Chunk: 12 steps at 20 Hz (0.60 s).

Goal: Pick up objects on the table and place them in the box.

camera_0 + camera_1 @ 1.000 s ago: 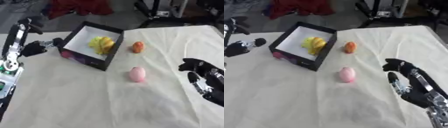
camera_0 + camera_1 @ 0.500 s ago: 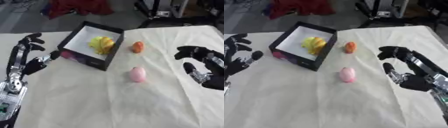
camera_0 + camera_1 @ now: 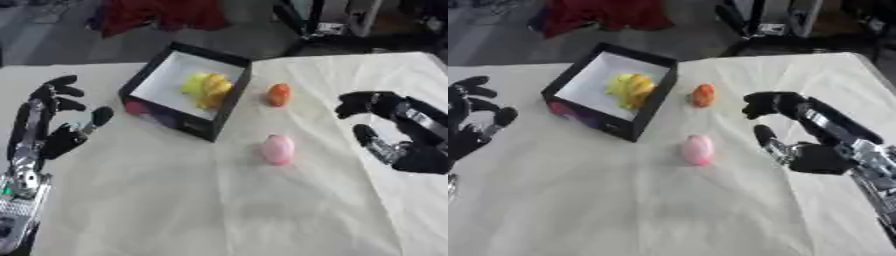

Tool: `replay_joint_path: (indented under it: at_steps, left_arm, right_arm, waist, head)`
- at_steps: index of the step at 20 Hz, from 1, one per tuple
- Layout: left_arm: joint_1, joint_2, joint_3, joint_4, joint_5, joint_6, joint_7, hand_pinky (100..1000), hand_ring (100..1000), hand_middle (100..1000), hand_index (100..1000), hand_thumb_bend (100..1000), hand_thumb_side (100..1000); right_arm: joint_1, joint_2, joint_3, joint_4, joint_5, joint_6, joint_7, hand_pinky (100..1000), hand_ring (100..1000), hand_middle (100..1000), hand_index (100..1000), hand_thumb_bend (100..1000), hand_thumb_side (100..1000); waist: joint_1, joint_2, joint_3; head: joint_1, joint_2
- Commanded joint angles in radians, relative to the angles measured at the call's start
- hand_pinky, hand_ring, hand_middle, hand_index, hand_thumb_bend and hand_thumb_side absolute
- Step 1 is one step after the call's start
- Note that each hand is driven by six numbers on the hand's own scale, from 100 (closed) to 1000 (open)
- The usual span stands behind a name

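Reaching next for orange object [image 3: 697,149] | lies just right of box [image 3: 229,107] on bench [image 3: 219,210], upright-ish | your right robot hand [image 3: 798,145] nearer, fingers spread, empty | left robot hand [image 3: 54,127] open, far side of box

Bare cloth [image 3: 649,200] btwn right robot hand [image 3: 798,145] & orange object [image 3: 697,149]; unobstructed.

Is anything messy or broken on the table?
Nothing looks broken or spilled. The box sits turned at an angle on the table, with a yellow thing inside. An orange thing and a pink thing lie on the cloth outside it. Both hands, left and right, are open and hold nothing.
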<state>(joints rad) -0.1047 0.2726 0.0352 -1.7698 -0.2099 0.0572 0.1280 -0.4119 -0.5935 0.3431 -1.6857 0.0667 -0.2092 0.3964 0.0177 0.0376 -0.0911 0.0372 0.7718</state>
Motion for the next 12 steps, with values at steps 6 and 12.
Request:
replay_joint_path:
  at_steps: [6,12]
  left_arm:
    - [-0.004,-0.009,0.005,-0.012,0.01,-0.006,0.008,742,550,599,819,949,636]
    - [-0.004,-0.017,0.001,-0.008,0.01,-0.007,0.005,742,549,598,819,947,637]
  right_arm:
    - [-0.181,0.084,0.026,0.213,0.05,0.085,0.026,870,787,776,915,100,740]
    - [-0.24,0.147,0.017,0.372,0.118,0.034,0.019,871,790,780,920,100,749]
  waist:
    - [0.015,-0.013,-0.008]
    - [0.02,-0.013,-0.004]
  head:
    - [-0.01,-0.002]
    - [-0.022,-0.002]
